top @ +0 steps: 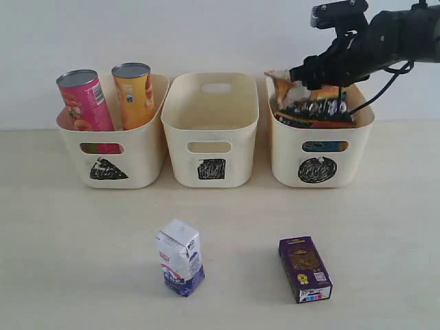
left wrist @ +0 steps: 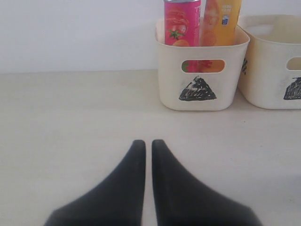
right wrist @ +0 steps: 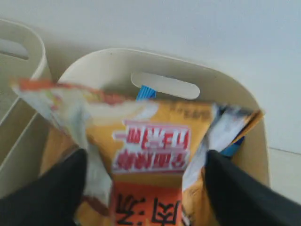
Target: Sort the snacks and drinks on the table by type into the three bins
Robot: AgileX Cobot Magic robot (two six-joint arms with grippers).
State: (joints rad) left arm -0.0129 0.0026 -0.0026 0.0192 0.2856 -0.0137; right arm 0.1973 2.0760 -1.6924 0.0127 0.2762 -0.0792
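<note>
Over the circle bin [top: 285, 152] my right gripper [top: 306, 74] is open, its jaws wide on either side of a white bag with an orange label [right wrist: 150, 141] that sits in the bin [right wrist: 225, 89]. An orange-black bag [top: 313, 110] lies in the same bin. The pink tube [top: 84, 102] and the yellow-orange tube [top: 134, 93] stand in the triangle bin [top: 148, 155]. On the table in front stand the white-and-blue carton [top: 180, 258] and the dark purple box [top: 304, 269]. My left gripper [left wrist: 148, 143] is shut and empty, well above the table, facing the triangle bin [left wrist: 169, 84].
The square bin [top: 180, 148] stands between the other two with nothing showing inside. The three bins line up along the back wall. Bare tabletop runs between the bins and the two cartons.
</note>
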